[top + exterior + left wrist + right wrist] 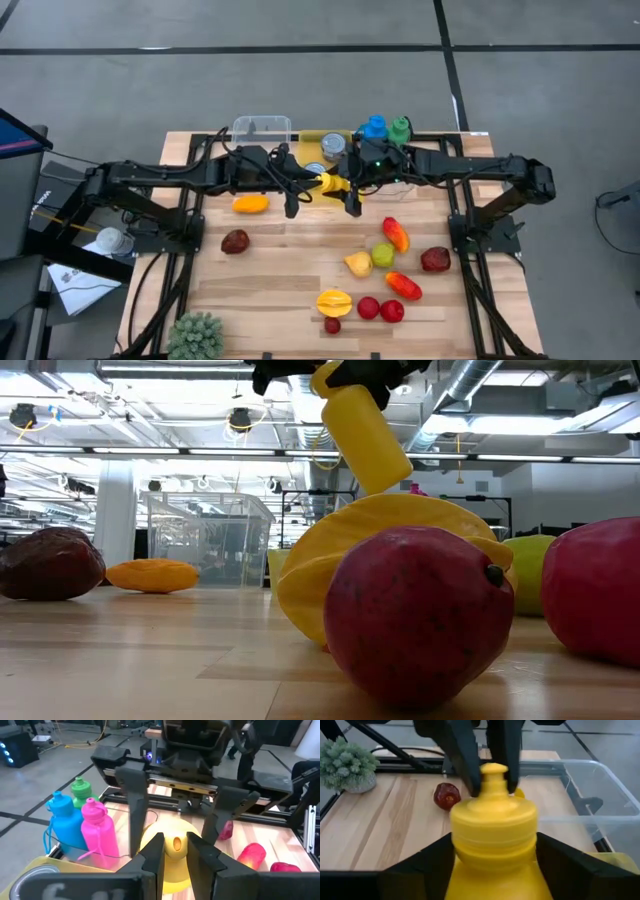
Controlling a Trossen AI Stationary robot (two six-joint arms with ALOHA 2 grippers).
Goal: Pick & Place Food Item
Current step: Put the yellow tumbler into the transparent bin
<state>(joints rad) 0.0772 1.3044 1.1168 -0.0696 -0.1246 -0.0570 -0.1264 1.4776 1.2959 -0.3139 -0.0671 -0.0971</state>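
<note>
Pale wooden slats make up the table (270,270), grey floor all round, and beyond it a bright hall with ducts overhead. Up at top centre of the overhead frame, both arms meet on a smooth yellow plastic squeeze bottle (331,183), held off the surface. Left gripper (175,851) pinches its narrow nozzle; right gripper (492,865) is clamped round the body. Glossy plastic fruit (390,262) lies scattered lower right.

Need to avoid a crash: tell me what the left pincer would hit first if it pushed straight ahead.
The yellow bottle: the left pincer is already on its nozzle tip. Directly behind sits the right pincer gripping the bottle's body.
</note>
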